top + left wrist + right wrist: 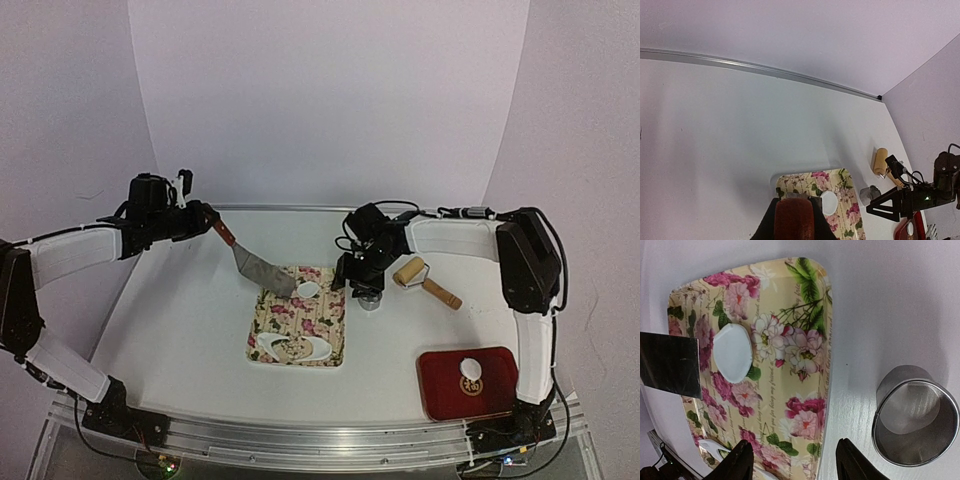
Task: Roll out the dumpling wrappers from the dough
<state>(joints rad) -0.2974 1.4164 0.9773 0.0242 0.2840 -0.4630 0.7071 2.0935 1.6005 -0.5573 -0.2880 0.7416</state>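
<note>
One dumpling wrapper, a small round white disc, lies at the far end of the floral tray. The metal blade of a spatula rests just left of it. My left gripper is shut on the spatula's red-brown handle. A second wrapper sits on the red tray. The dough sheet, with holes cut out of it, lies at the floral tray's near end. My right gripper hangs open over that tray's right rim, with nothing between its fingers. The ring cutter stands just right of it.
A wooden rolling pin lies on the table right of the ring cutter. The red tray is at the front right, near the right arm's base. White walls close in the table at the back and both sides.
</note>
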